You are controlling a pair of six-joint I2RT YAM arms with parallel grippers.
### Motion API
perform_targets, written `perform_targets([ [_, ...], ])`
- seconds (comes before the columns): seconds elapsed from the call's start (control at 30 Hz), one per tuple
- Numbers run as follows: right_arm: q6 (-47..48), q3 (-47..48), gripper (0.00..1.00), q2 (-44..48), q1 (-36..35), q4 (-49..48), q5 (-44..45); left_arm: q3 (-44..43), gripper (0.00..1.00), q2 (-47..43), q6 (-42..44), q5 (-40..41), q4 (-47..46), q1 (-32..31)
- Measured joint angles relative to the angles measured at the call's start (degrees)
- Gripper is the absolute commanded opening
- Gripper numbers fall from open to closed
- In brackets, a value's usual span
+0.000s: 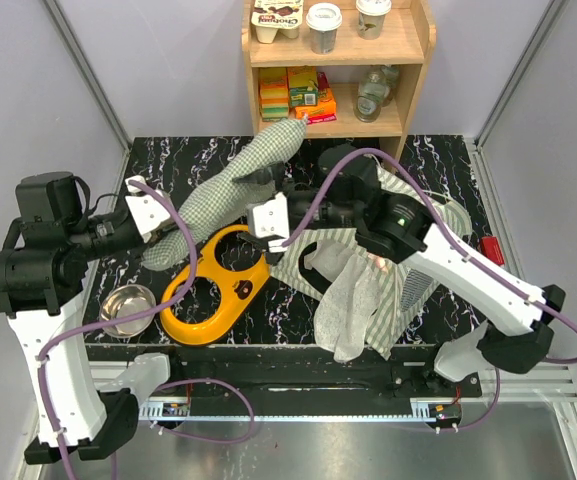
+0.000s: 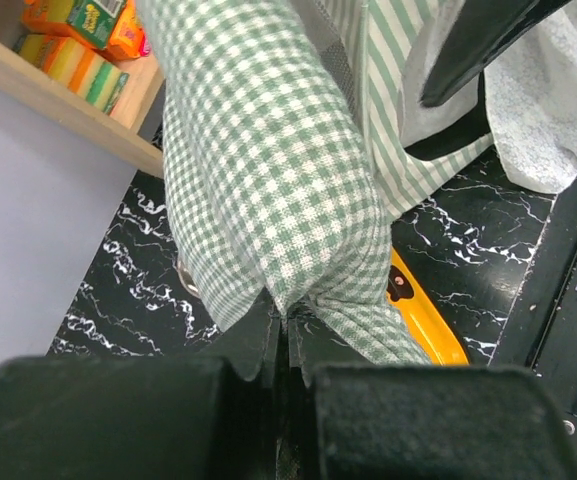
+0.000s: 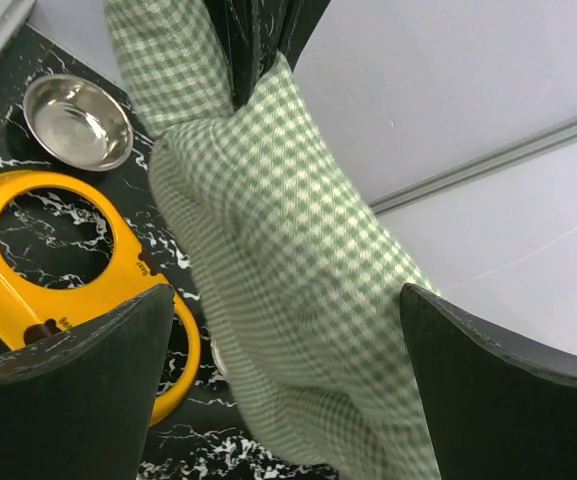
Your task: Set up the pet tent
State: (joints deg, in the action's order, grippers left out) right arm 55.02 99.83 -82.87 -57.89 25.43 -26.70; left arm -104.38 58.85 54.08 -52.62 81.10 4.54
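"Tent (image 1: 363,300) first: where is it?"

"Heaped on the right half of the table (image 1: 448,165), partly under the right arm. Striped cloth and white mesh lie crumpled together, the mesh reaching the near edge. It is slack and shapeless, so I'd call it not set up at all."

"So what step is this?"

"A side job, by my reading: dealing with the checked cushion (image 1: 238,185) before the shelter can be raised. It is held off the table, slanting from the left arm toward the shelf (image 1: 408,60), near the yellow bowl holder (image 1: 213,290). Steel bowl (image 1: 128,308) sits just beside that holder."

"And the grippers?"

"Left gripper (image 2: 286,335) is pinched tight on the cushion's near end, with cloth bunched between its fingers. Right gripper (image 3: 286,300) gapes wide, one finger on each side of the cushion, gripping nothing. Whether a pad brushes the cloth, I cannot tell."

"Next?"

"I'd guess the right one either closes to share the load or draws away. Then the cushion wants setting down apart from the tent, leaving both grippers free for the fabric and poles."
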Motion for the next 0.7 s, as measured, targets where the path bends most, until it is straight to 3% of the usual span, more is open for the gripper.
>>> perform_targets([
  [0.33,9.1,8.6,0.97,-10.3,-5.0,5.3,7.3,2.5,0.0,0.3,2.0,1.3,0.1,-7.1],
  [0.37,9.7,9.4,0.84,-11.3,-5.4,6.3,8.1,2.5,0.0,0.3,2.1,1.4,0.1,-7.5],
  [0.47,11.5,12.2,0.31,-14.4,-5.9,10.1,10.7,2.5,0.0,0.4,2.5,1.3,0.3,-7.7],
  [0.5,11.6,13.3,0.05,-15.3,-5.9,11.6,11.5,2.5,0.0,0.4,2.4,1.3,0.3,-7.7],
  [0.57,10.3,15.3,0.0,-16.7,-6.0,14.1,12.3,2.5,0.16,0.6,0.6,1.5,0.3,-7.7],
  [0.7,6.9,15.6,0.0,-16.9,-6.3,16.6,15.3,3.8,0.7,0.5,-9.0,3.7,-4.0,-7.7],
])
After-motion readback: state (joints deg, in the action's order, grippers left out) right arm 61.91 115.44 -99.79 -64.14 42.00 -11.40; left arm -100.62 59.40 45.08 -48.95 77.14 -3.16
